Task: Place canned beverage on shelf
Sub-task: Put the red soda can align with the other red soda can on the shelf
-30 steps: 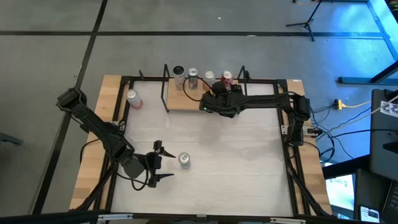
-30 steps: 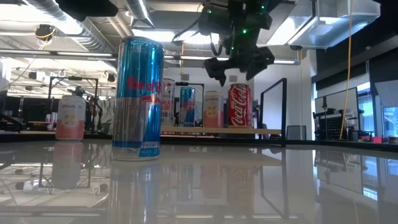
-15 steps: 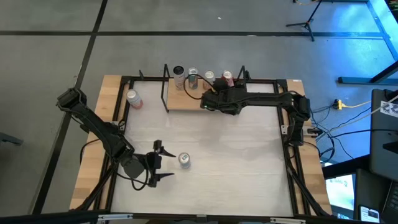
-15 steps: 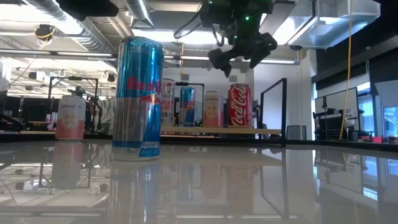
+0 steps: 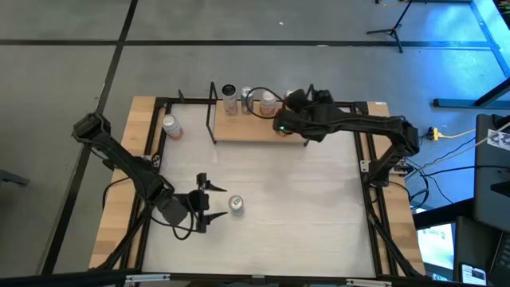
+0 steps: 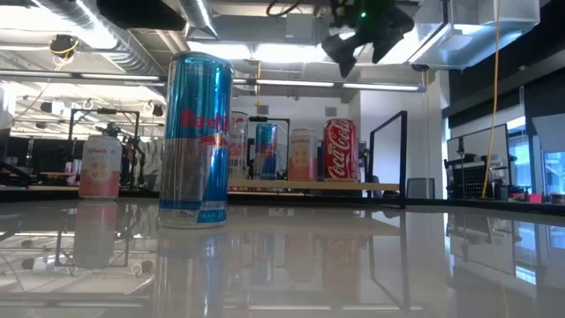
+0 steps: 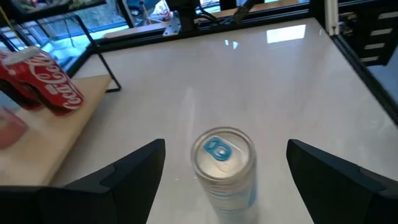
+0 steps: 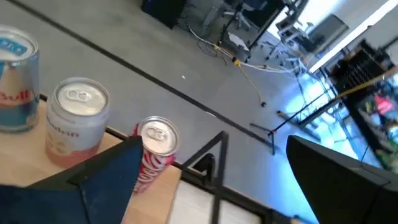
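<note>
**Q:** Since the earlier frame, what has moved?

**A:** Your right pincer (image 5: 280, 119) has lifted and drawn back from the red cola can (image 6: 341, 150); in the low view it now hangs high above the shelf (image 5: 253, 130). Your left pincer (image 5: 209, 206) has crept closer to the blue energy-drink can (image 5: 236, 205).

**Q:** How do the pincers stand?

**A:** Left: fingers spread wide and empty, one on either side of the blue can's line, the can (image 7: 225, 163) upright just ahead of the tips and apart from both. Right: fingers spread, holding nothing, above the shelf's right end.

**Q:** Where are the task's things?

**A:** The blue can stands on the white surface (image 5: 303, 199), near its front left, well apart from the shelf. The shelf lies at the far edge, black rod uprights at both ends. On it, in a row, you see a dark-topped can (image 5: 229, 97) at the left, a second blue can (image 6: 266, 151), a pale pink can (image 6: 302, 155), and the cola can at the right. A further pink can (image 5: 170, 126) stands on the white surface, near its left rim, left of the shelf.
</note>
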Robot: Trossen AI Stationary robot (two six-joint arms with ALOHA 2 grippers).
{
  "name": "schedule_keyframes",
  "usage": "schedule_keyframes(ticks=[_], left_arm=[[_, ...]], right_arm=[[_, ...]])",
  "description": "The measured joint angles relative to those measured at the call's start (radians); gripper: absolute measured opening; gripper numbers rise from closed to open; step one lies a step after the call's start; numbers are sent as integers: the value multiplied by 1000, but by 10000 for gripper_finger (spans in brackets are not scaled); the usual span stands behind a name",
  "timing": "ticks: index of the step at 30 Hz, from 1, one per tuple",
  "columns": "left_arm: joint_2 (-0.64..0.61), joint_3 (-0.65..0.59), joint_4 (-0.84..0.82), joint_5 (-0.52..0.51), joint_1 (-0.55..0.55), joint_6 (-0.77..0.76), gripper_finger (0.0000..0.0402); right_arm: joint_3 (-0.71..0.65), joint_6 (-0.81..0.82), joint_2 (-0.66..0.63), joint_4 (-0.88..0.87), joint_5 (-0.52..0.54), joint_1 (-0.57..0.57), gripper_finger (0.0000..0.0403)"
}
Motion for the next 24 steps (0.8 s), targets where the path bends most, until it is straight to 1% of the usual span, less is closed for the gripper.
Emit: schedule_keyframes(ticks=[2, 5, 9, 12, 15, 17, 21, 24], left_arm=[[0, 0, 0, -6, 20, 25, 325], [0, 0, -1, -17, 49, 47, 325], [0, 0, -7, 25, 59, 29, 325], [0, 0, -4, 67, 59, -10, 325], [0, 0, 3, 69, 59, -49, 325], [0, 0, 3, 70, 59, -70, 325], [0, 0, 11, 73, 54, -123, 325], [0, 0, 12, 74, 47, -166, 325]], right_arm=[[-13, -75, -21, 5, 10, 0, 390], [-48, -146, -40, 0, 20, 0, 390], [-112, -206, -88, 2, 16, 16, 390], [-186, -214, -149, 16, 13, 43, 390], [-293, -244, -233, 107, 1, 88, 390], [-375, -291, -304, 223, -65, 115, 390], [-555, -457, -440, 513, -233, 183, 390], [-660, -514, -527, 679, -372, 237, 390]])
